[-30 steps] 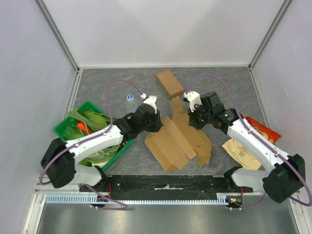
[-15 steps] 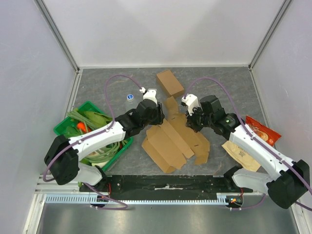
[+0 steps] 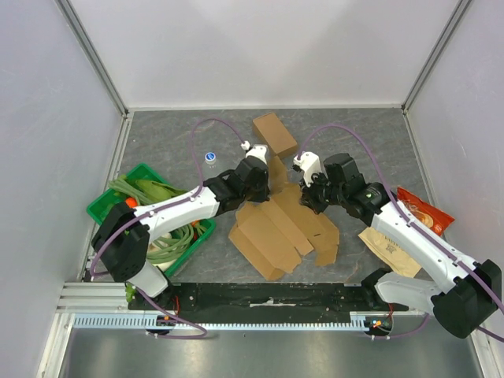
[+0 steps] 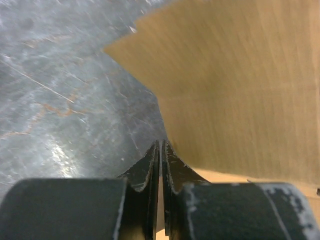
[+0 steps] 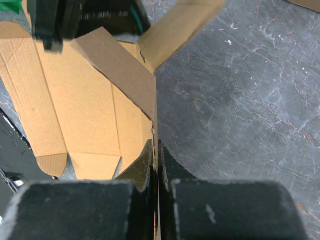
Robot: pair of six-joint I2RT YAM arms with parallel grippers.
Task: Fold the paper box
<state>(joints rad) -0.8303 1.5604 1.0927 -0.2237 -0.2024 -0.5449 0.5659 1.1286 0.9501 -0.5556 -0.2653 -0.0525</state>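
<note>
Two robot arms reach in from the near edge of a grey worktop (image 3: 370,138) and meet over a paper box (image 3: 276,228), which lies mostly flat and unfolded at the centre, its brown panels and flaps spread out between them

At the box's far left side, the left hand (image 3: 266,179) has its fingers pressed together on nothing, beside a flap. In the left wrist view a sliver of brown card shows through the slit between the dark fingers (image 4: 150,160), and the flap rises beyond them on the right, above the grey surface

On the far right side of the box, the right hand (image 3: 309,193) is clamped on another flap. Its wrist view shows the card's edge running straight into the closed fingers (image 5: 145,160), with that flap standing up and the flat panels lying to the left

A small closed carton (image 3: 274,135) of the same brown card sits further back, just beyond the raised flaps. A green basket (image 3: 144,168) holding green leafy items and an orange piece stands at the left, under the left arm. A little clear bottle (image 3: 210,157) with a blue cap stands between basket and carton. At the right, a brown pouch (image 3: 390,246) and a red packet (image 3: 424,209) lie partly under the right arm
</note>
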